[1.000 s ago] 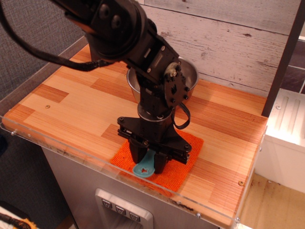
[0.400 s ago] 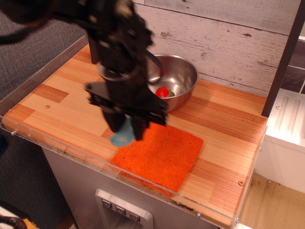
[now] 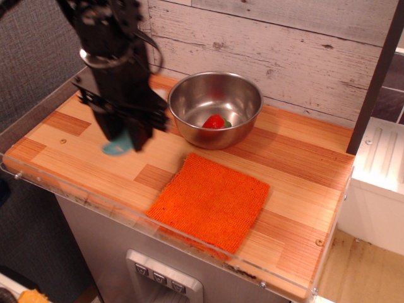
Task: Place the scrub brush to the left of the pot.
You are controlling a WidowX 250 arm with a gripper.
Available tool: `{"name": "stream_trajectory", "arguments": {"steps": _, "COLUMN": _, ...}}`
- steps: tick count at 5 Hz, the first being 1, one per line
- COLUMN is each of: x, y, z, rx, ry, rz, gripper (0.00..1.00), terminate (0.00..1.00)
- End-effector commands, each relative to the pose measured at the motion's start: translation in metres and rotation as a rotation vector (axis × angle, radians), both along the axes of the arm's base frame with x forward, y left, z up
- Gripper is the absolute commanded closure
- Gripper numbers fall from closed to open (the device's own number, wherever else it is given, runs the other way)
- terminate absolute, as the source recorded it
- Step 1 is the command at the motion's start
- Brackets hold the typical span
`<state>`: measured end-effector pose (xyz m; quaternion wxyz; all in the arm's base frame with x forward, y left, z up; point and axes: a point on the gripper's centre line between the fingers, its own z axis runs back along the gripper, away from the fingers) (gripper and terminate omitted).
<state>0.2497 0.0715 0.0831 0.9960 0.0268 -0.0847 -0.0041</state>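
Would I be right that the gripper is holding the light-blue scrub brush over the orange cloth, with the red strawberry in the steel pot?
Not quite: in the observation.image view the gripper holds the light-blue scrub brush over bare wood left of the round steel pot, not over the orange cloth. The red strawberry is in the pot.

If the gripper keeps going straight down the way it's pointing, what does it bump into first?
Probably the bare wooden table. The gripper points down, left of the pot, holding the brush, so the brush's tip would likely touch the wood before the fingers do. How high it hangs is unclear.
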Motion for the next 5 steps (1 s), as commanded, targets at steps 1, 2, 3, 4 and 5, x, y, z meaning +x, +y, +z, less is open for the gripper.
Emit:
{"name": "stream_trajectory", "arguments": {"steps": 1, "x": 0.041, "y": 0.051, "z": -0.019, "rx": 0.059, "ry": 0.023, "rz": -0.021, "gripper": 1.0, "terminate": 0.0}}
{"name": "stream_trajectory", "arguments": {"steps": 2, "x": 0.059, "y": 0.066, "z": -0.025, "rx": 0.098, "ry": 0.019, "rz": 0.017, "gripper": 1.0, "terminate": 0.0}}
{"name": "stream_trajectory", "arguments": {"steps": 3, "x": 0.073, "y": 0.076, "z": -0.031, "rx": 0.127, "ry": 0.004, "rz": 0.05, "gripper": 1.0, "terminate": 0.0}}
{"name": "stream_trajectory", "arguments": {"steps": 4, "x": 0.085, "y": 0.083, "z": -0.038, "rx": 0.101, "ry": -0.006, "rz": 0.085, "gripper": 1.0, "terminate": 0.0}}
{"name": "stream_trajectory", "arguments": {"steps": 5, "x": 0.099, "y": 0.083, "z": -0.043, "rx": 0.079, "ry": -0.023, "rz": 0.082, "gripper": 1.0, "terminate": 0.0}}
